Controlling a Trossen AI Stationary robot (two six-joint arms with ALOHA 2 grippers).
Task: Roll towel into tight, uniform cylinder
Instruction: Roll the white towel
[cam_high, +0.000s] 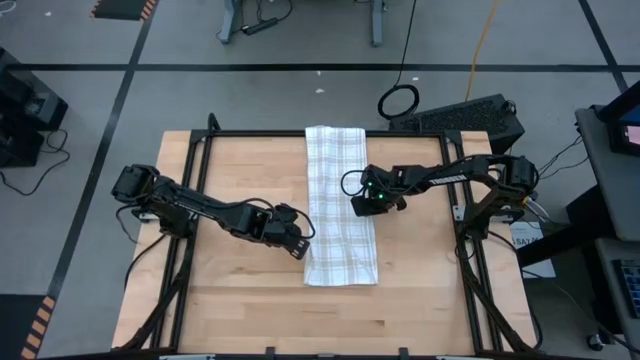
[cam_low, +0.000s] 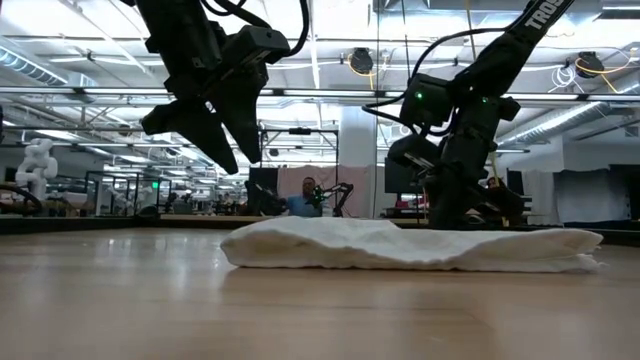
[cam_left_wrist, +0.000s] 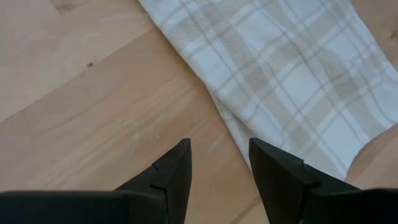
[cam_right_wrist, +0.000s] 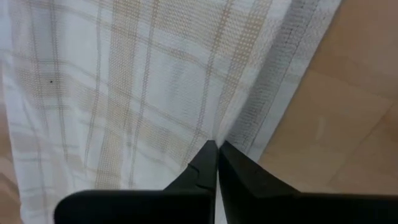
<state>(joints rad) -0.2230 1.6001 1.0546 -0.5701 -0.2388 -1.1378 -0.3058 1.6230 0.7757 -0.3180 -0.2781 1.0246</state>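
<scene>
While the towel (cam_high: 341, 205) lay flat on the table (cam_high: 240, 290), the right gripper (cam_right_wrist: 217, 147) pinched its edge (left gripper (cam_high: 300, 245) hovered beside, fingers apart).

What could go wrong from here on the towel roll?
1. The right pincer is shut with its tips on the towel near one long edge; a pull could drag the folded strip askew instead of starting a roll.
2. The left pincer hangs open above bare table beside the towel's near corner, holding nothing, so that end can shift freely.
3. The strip lies flat and unrolled; one-sided handling would probably give a cone, not a uniform cylinder.
</scene>
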